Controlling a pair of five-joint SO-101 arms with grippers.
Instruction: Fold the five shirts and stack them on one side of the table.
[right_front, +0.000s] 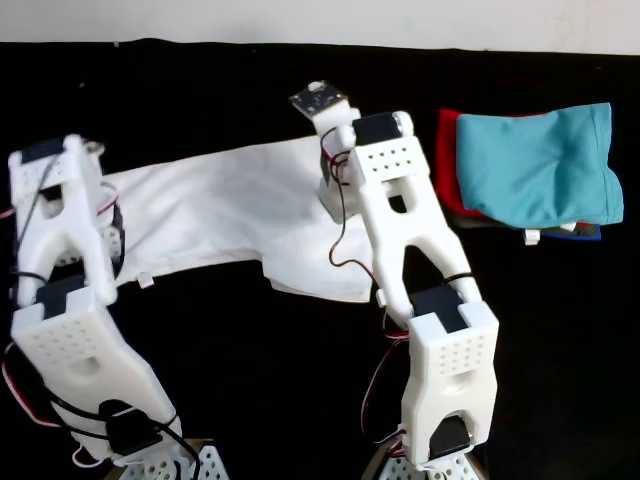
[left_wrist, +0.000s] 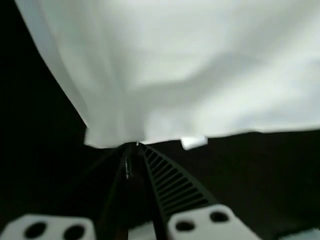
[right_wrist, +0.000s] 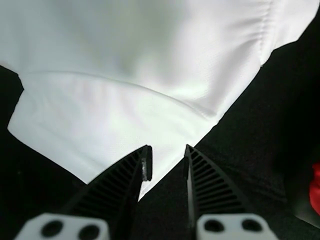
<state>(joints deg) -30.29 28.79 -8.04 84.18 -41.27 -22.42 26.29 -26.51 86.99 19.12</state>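
Pinches left end of white fabric shirt (right_front: 230, 215) in closed left jaws; holds right jaws open over its right-end corner. Lies spread on black bench (right_front: 250, 380), long axis arm to arm.

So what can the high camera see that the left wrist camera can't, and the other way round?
Just the high camera: the left arm and the right arm, most of the white shirt stretched across the black table, and the folded pile at the table's side, a teal shirt on a red shirt.
Just the left wrist camera: the left gripper close up, pinched shut on the white shirt's edge.
Both: the white shirt, its little white tag and the black table.
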